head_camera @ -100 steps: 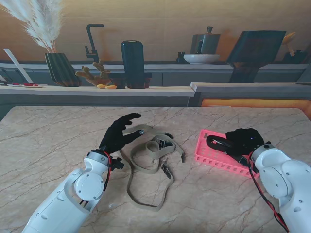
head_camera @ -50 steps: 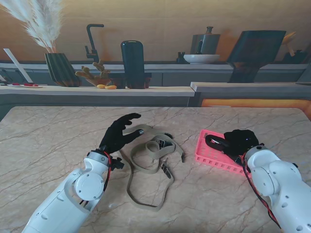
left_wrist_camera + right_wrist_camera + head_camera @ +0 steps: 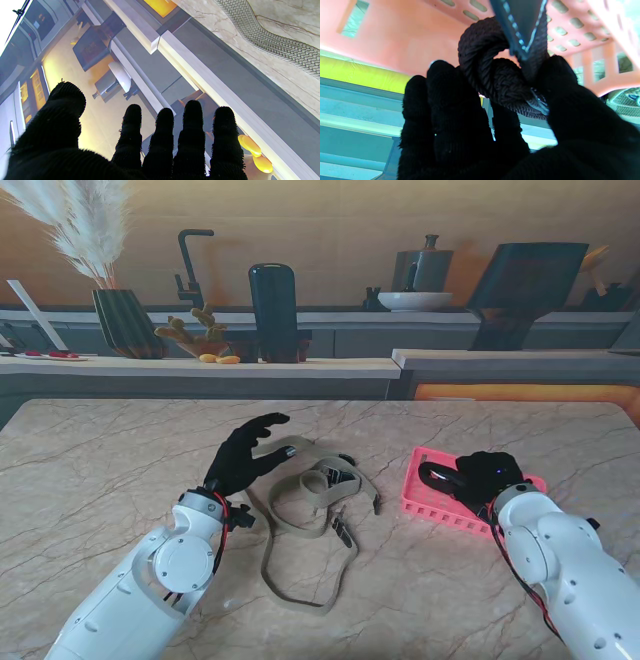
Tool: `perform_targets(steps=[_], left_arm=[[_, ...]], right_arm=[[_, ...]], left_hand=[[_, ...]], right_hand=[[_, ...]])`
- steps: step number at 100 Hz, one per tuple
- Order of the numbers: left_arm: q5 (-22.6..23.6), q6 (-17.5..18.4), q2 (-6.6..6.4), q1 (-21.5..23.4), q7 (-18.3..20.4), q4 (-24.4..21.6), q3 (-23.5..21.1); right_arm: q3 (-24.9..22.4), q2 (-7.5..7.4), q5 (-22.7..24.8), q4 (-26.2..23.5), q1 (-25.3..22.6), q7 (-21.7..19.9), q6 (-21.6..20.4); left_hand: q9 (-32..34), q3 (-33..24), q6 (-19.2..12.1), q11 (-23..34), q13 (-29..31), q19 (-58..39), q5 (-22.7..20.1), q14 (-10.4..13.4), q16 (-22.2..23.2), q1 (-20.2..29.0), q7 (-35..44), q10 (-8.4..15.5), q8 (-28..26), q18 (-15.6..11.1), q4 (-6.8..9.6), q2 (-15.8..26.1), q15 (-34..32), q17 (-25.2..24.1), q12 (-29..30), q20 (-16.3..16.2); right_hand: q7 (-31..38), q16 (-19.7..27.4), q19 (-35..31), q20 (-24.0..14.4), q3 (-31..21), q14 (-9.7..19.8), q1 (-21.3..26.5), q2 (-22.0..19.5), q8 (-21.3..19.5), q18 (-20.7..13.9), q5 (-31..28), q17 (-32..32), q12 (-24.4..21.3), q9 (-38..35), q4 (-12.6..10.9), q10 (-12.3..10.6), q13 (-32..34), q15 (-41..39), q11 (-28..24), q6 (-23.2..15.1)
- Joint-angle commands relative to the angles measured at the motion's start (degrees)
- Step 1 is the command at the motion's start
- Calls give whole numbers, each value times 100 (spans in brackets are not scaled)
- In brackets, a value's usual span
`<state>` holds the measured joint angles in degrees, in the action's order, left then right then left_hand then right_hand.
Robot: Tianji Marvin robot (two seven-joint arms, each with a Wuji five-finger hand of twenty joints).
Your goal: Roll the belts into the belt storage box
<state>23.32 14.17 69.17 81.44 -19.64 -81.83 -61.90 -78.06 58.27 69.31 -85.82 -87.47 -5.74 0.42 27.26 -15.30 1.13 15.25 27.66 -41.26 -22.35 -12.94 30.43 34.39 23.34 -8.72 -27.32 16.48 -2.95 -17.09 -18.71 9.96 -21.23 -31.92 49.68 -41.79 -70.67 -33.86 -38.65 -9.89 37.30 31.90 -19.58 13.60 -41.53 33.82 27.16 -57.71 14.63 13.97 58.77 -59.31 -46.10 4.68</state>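
The right robot hand [image 3: 478, 473] is pinching a dark braided belt [image 3: 495, 85] between the thumb and the other fingers, and it is holding this belt inside the pink belt storage box [image 3: 425, 498], which is standing on the right part of the counter [image 3: 100, 470]. The left robot hand [image 3: 243, 454] is holding nothing; its fingers are spread and it is hovering just beside the beige belts [image 3: 300, 525], near the farther loop.

I am counting three belts: the dark one in the box and the two beige ones lying loose on the counter, in the middle, in open loops with a long tail coming nearer to me. There is one box.

All the belts are looking soft and light, woven, so they are probably bending easily and not keeping a roll by themselves. The beige belts have small metal parts [image 3: 340, 529] on them, which are stiffer. I think a good place to take hold is the end with the buckle [image 3: 338, 472], because the rolling can start there and the soft strap can follow
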Motion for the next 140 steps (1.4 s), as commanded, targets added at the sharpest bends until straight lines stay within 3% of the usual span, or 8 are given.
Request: perform_targets(steps=[1, 42, 73, 111, 140], left_arm=[[-19, -20, 20, 19, 20, 0, 4], [-46, -23, 23, -10, 39, 42, 23], [-56, -32, 26, -23, 40, 61, 37], [-84, -65, 32, -43, 49, 80, 49], [-87, -93, 31, -53, 61, 91, 53]], right_arm=[[61, 29, -4, 40, 15, -17, 37], [553, 48, -336, 523, 330, 27, 427], [823, 108, -848, 787, 491, 46, 891], [778, 163, -1421, 863, 511, -48, 1052], [704, 185, -1728, 831, 481, -143, 1053]], left_hand=[[25, 186, -117, -133, -208, 86, -66, 147, -61, 114, -162, 13, -68, -19, 183, 176, 83, -66, -14, -104], [29, 211, -118, -133, -207, 95, -82, 140, -62, 129, -159, 3, -69, -16, 184, 180, 84, -68, -13, -109], [30, 232, -108, -134, -201, 100, -107, 134, -61, 135, -157, 8, -69, -12, 185, 190, 82, -70, -13, -111], [26, 263, -116, -143, -198, 101, -126, 131, -61, 153, -158, 7, -70, -7, 186, 211, 83, -79, -9, -116], [18, 275, -115, -150, -206, 102, -142, 142, -63, 184, -158, 6, -71, -5, 188, 226, 88, -84, -5, -118]], right_hand=[[814, -63, -371, -226, -1047, -68, 944, -572, -378, 53, -553, 48, 184, -186, -238, 82, 126, -146, -409, -845], [832, -62, -377, -275, -1011, -23, 945, -627, -386, 17, -462, 61, 194, -142, -218, 73, 114, -185, -450, -897], [830, -89, -460, -347, -780, -1, 935, -790, -301, -7, -384, 93, 242, -171, -248, 73, 171, -321, -578, -822], [880, -86, -378, -406, -290, -74, 701, -1224, -302, -87, -144, -309, 197, 44, -394, -41, -185, -291, -563, -986], [695, -72, -269, -481, 206, -249, 220, -1664, -309, -14, -256, -563, 75, 112, -601, 40, -391, -177, -421, -867]])
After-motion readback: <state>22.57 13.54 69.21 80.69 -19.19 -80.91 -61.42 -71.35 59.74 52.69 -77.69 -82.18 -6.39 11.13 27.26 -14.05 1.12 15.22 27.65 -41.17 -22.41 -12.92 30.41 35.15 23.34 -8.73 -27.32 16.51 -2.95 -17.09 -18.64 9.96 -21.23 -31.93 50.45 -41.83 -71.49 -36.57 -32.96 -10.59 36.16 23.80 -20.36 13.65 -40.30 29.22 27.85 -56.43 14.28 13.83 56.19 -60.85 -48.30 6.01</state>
